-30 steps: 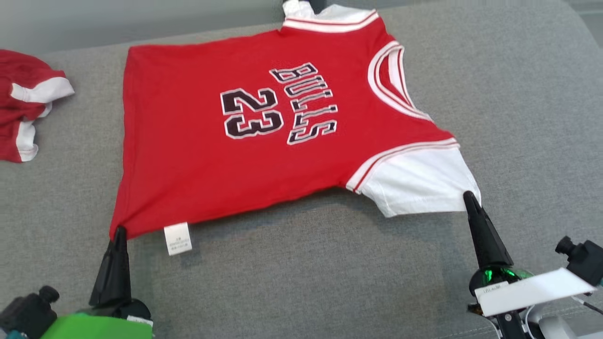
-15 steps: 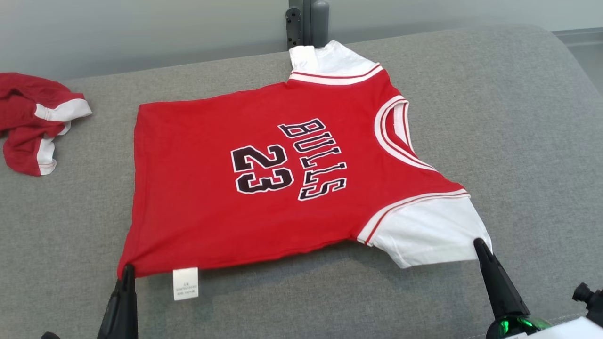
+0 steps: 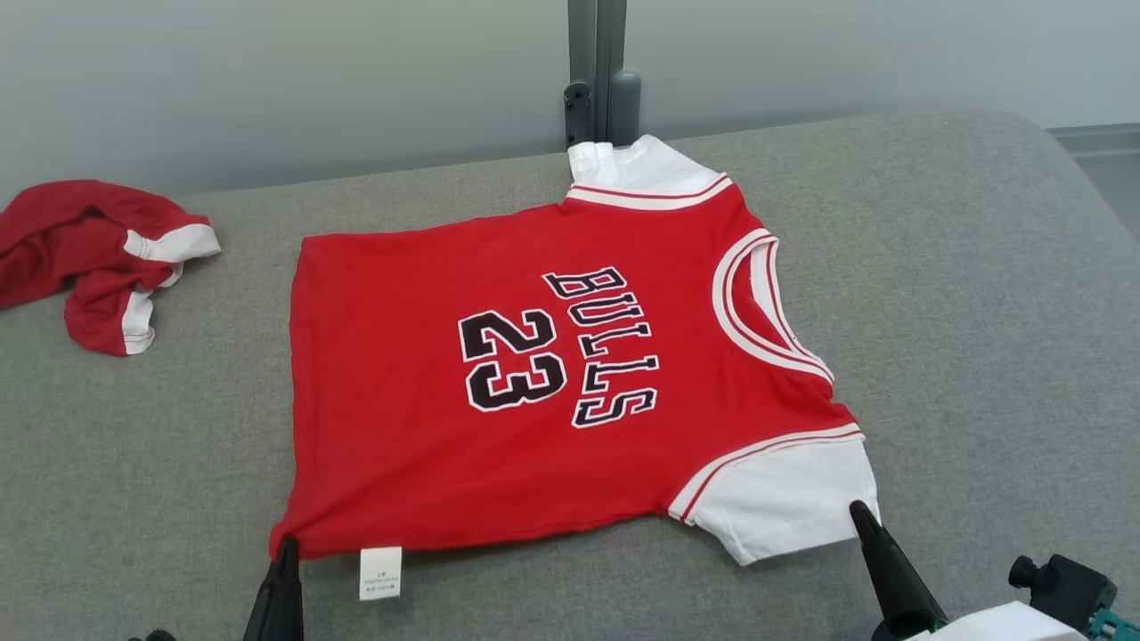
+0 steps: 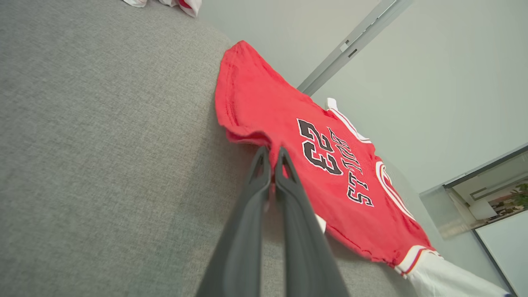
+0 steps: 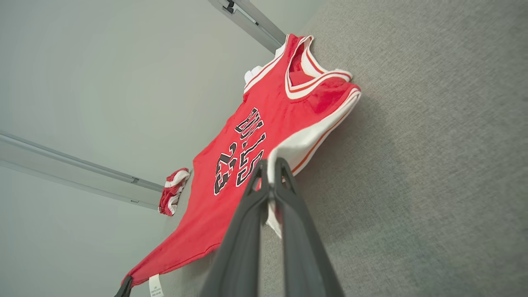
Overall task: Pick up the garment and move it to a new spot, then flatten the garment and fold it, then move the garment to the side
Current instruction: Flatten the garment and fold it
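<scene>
The jersey (image 3: 534, 401) lies spread face up on the grey cushion (image 3: 980, 312), its near edge seemingly raised a little. The left gripper (image 3: 287, 547) is clamped on the red hem corner beside the label (image 3: 380, 572), and the right gripper (image 3: 859, 515) is clamped on the white sleeve's edge. Both pinches take little cloth at the fingertips, so a hard or uneven pull could slip a corner free and wrinkle the cloth. A drag leftward could run the hem into the other red garment (image 3: 98, 258).
</scene>
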